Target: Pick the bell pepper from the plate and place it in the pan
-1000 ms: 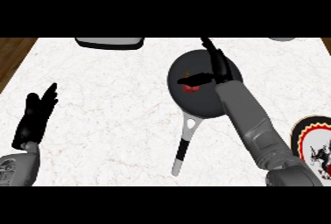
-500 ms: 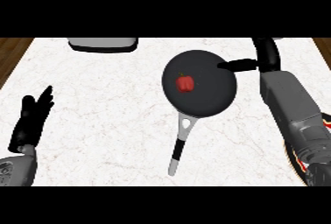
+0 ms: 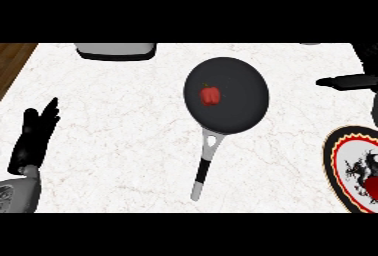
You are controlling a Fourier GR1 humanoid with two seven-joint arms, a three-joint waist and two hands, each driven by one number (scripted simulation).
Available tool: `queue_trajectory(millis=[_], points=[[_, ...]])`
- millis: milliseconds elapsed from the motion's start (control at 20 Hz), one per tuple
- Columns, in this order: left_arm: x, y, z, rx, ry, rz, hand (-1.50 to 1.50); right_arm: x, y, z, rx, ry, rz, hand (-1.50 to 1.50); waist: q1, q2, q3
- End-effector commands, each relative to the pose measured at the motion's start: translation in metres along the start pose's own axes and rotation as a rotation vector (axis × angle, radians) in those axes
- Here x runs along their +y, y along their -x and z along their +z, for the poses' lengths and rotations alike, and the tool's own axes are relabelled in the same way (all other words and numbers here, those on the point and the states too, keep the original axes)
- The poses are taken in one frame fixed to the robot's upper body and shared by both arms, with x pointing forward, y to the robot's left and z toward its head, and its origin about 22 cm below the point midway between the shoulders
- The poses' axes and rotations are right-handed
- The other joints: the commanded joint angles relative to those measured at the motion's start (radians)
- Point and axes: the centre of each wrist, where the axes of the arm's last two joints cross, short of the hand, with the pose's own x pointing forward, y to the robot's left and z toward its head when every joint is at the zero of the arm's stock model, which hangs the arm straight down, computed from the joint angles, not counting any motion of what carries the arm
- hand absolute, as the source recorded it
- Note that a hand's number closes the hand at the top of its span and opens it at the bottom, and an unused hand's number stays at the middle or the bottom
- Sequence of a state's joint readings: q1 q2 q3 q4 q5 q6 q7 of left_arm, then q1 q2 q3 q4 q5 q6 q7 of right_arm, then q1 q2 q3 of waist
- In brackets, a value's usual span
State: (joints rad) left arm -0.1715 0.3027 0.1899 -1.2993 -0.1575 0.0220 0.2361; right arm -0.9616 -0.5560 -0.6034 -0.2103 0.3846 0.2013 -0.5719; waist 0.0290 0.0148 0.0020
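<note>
On the white marbled counter [image 3: 111, 125] a round black pan [image 3: 236, 107] lay with its long handle, black at the grip and silver at the end, running down toward the near edge. Inside the pan, left of its middle, sat the small red bell pepper [image 3: 210, 95], resting on the dark pan floor and touched by neither hand.

At the right edge of the view stood a round plate [image 3: 341, 150] with a dark rim, a red and yellow ring and a white centre bearing a dark figure; part of it was cut off by the view's edge, and it stood apart from the pan.

Up at the right edge, level with the pan's upper half, the black right hand [image 3: 348, 82] showed only in part. One digit stretched out straight toward the pan without reaching it, and nothing was held in what could be seen of the hand.

Low at the left, the black left hand [image 3: 35, 137] rested above its grey forearm, fingers straight and pointing up, holding nothing.

Along the far edge of the counter a grey object with a dark base [image 3: 116, 51] was partly in view, well apart from the pan.
</note>
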Motion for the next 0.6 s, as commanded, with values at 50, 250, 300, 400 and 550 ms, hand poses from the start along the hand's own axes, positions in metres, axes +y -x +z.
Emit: queue_trajectory(millis=[50,250,300,400,550], points=[[0.010,-0.003,0.000,-0.005,0.002,-0.014,0.00,-0.060,0.006,0.029,0.012,-0.022,0.027,-1.50,0.006,0.001,0.001],[0.001,0.004,0.004,-0.009,0.015,0.003,0.00,-0.089,0.002,0.042,0.006,-0.048,0.050,-1.50,0.016,0.006,0.002],[0.004,0.005,-0.005,-0.002,0.008,0.004,0.00,-0.085,0.004,0.041,-0.006,-0.049,0.035,-1.50,0.006,0.004,0.001],[0.000,0.009,0.004,0.005,0.017,0.001,0.00,-0.119,-0.011,0.050,-0.019,-0.030,0.032,-1.50,0.019,0.007,0.003],[-0.003,0.008,0.011,-0.004,0.009,-0.006,0.00,-0.124,0.005,0.068,-0.017,-0.049,0.048,-1.50,0.012,0.000,0.002]])
